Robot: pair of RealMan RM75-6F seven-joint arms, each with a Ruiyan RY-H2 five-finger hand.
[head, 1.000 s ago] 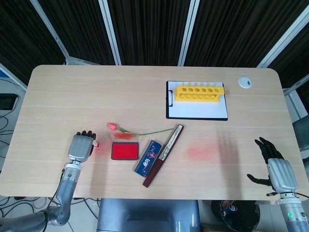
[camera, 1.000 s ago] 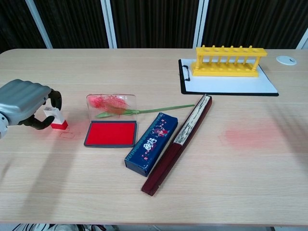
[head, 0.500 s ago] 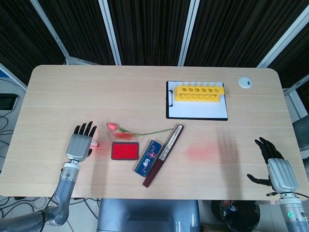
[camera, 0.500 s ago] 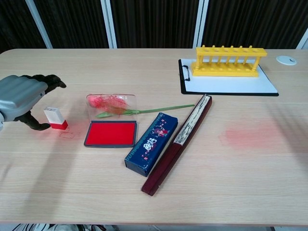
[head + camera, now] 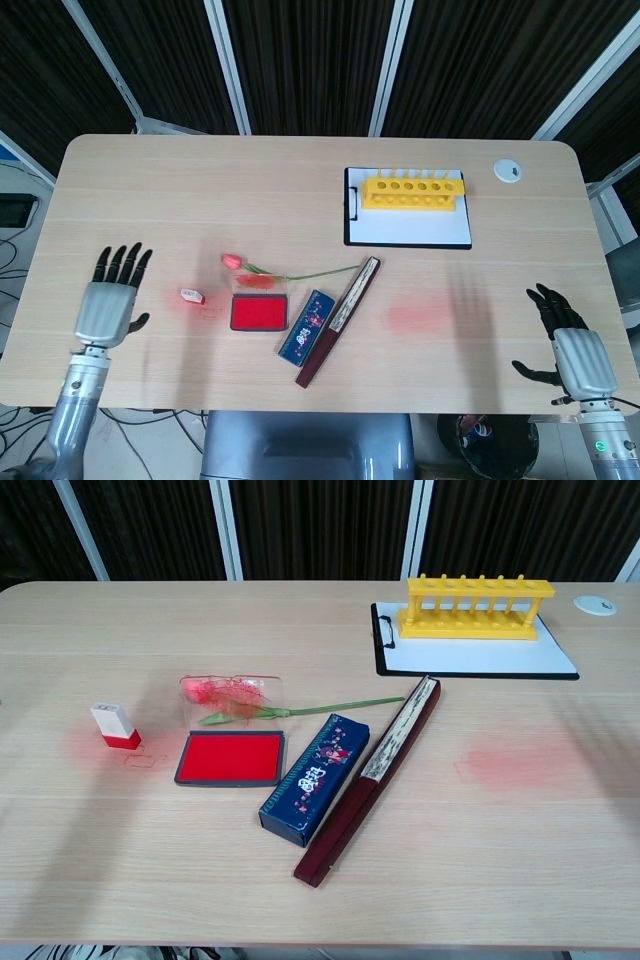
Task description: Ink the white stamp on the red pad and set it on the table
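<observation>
The white stamp with a red base stands upright on the table, left of the red ink pad. A faint red mark shows on the wood beside it. My left hand hovers near the table's left front edge, fingers spread and empty, well apart from the stamp. My right hand sits at the right front corner, fingers apart and empty. The chest view shows neither hand.
The pad's clear lid stands open at its back, in front of an artificial rose. A blue box and a folded dark fan lie right of the pad. A clipboard with a yellow tube rack stands at the back.
My left hand let go of the stamp, opened, and drew back to the left, out of the chest view. The stamp stayed standing on the table.
</observation>
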